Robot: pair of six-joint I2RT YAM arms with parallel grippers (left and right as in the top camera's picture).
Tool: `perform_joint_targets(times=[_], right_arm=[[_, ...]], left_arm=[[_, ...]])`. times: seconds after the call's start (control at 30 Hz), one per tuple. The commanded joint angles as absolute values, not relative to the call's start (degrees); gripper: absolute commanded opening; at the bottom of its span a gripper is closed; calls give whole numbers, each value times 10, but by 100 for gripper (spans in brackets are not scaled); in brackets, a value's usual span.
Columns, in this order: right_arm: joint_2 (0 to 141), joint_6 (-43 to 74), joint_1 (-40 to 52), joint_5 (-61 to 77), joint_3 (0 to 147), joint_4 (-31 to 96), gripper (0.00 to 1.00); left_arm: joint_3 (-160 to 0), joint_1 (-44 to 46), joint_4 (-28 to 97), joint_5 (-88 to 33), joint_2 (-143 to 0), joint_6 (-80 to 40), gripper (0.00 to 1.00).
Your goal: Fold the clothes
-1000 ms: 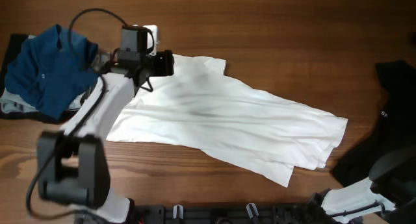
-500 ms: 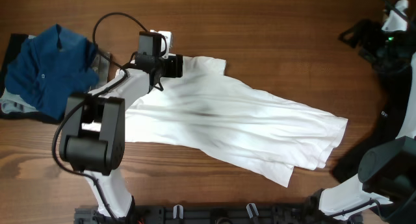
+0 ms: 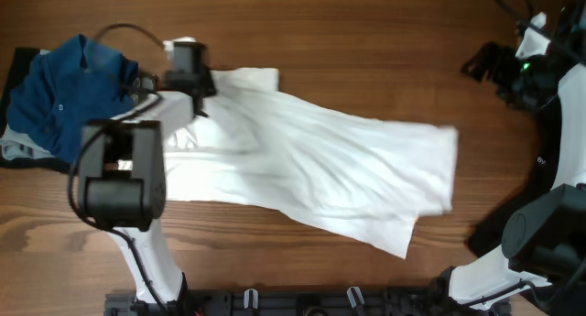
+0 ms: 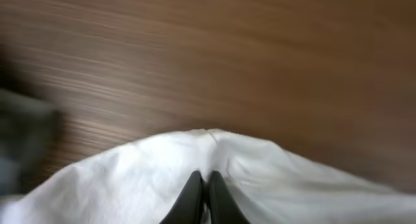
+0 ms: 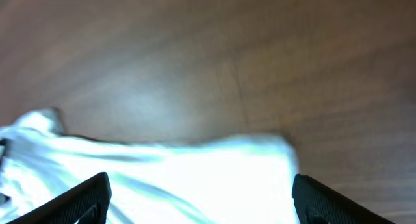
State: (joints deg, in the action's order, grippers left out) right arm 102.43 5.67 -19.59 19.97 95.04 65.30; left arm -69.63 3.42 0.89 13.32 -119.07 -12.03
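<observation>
Overhead: L arm point(image 3: 163, 105) low, fingers point(image 4: 192, 197) pinching white shirt point(image 3: 311, 174).

A brown wooden table point(image 3: 366, 41) is seen from above, its grain running left to right (the same surface is shown, blurred, in both wrist views). Along the near edge a black rail point(image 3: 302, 302) is fitted, on which a few pale clips can be made out.

Left gripper point(image 4: 205, 185) closed, right gripper point(image 5: 200, 188) spread
</observation>
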Motion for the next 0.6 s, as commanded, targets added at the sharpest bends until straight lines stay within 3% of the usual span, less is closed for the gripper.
perform_joint_targets(times=[0.0, 0.13, 0.4, 0.57], right_arm=[[1037, 55, -193, 189, 863, 605, 89], [1037, 49, -189, 217, 775, 525, 85], [1037, 77, -121, 253, 635, 299, 70], [1052, 152, -73, 195, 608, 167, 59]], left_arm=[[-758, -29, 27, 114, -1179, -159, 4], [-791, -44, 50, 18, -1165, -152, 7], [-792, -30, 114, -6, -1115, -122, 48], [-792, -25, 200, -6, -1033, -120, 52]])
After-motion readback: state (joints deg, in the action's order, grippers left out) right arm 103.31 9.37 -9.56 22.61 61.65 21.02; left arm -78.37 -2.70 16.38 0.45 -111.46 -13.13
